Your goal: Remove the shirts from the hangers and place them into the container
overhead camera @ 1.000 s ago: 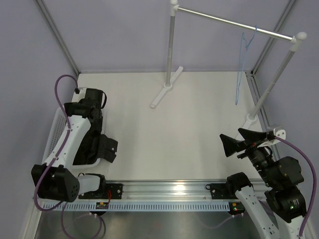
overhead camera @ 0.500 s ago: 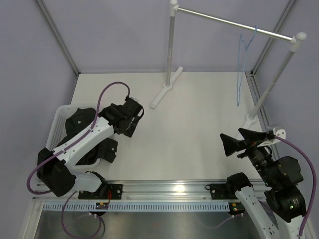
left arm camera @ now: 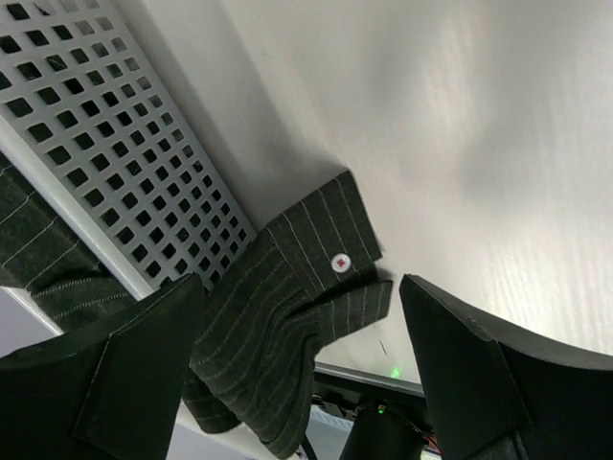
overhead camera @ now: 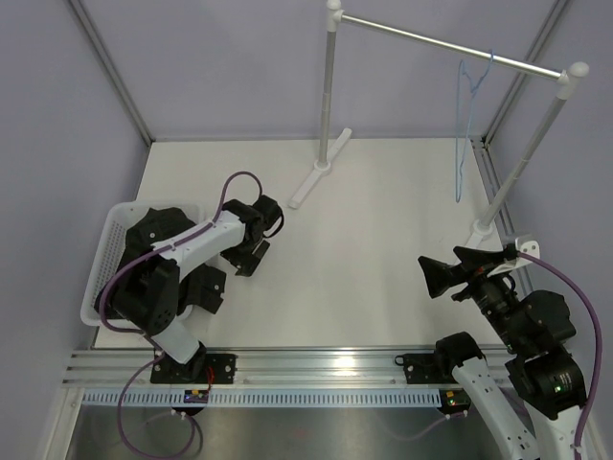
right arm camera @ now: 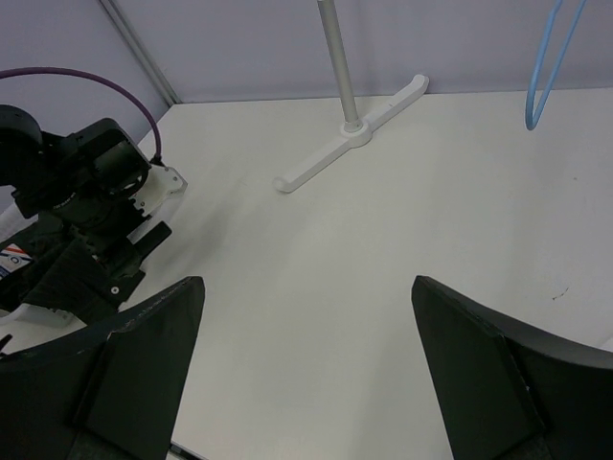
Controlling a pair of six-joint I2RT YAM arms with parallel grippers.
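Observation:
The black pinstriped shirt (overhead camera: 158, 230) lies bunched in the white mesh container (overhead camera: 99, 278) at the left. One sleeve hangs over the container's right wall onto the table (overhead camera: 206, 287). In the left wrist view the cuff (left arm camera: 321, 249) with its white button lies against the perforated wall (left arm camera: 115, 125). My left gripper (overhead camera: 247, 259) (left arm camera: 299, 287) stands open just right of the container, near the sleeve and holding nothing. The light-blue wire hanger (overhead camera: 467, 115) (right arm camera: 546, 77) hangs bare on the rail. My right gripper (overhead camera: 441, 276) (right arm camera: 305, 287) is open over the table at the right.
The silver rail (overhead camera: 450, 43) on two white-footed posts crosses the back right. One foot (overhead camera: 318, 171) lies at the back centre, the other (overhead camera: 479, 228) close to my right arm. Frame struts (overhead camera: 110, 72) bound the table.
My left arm has swung right, from over the container out to the table beside it, and its jaws have narrowed a little. My right arm has shifted slightly.

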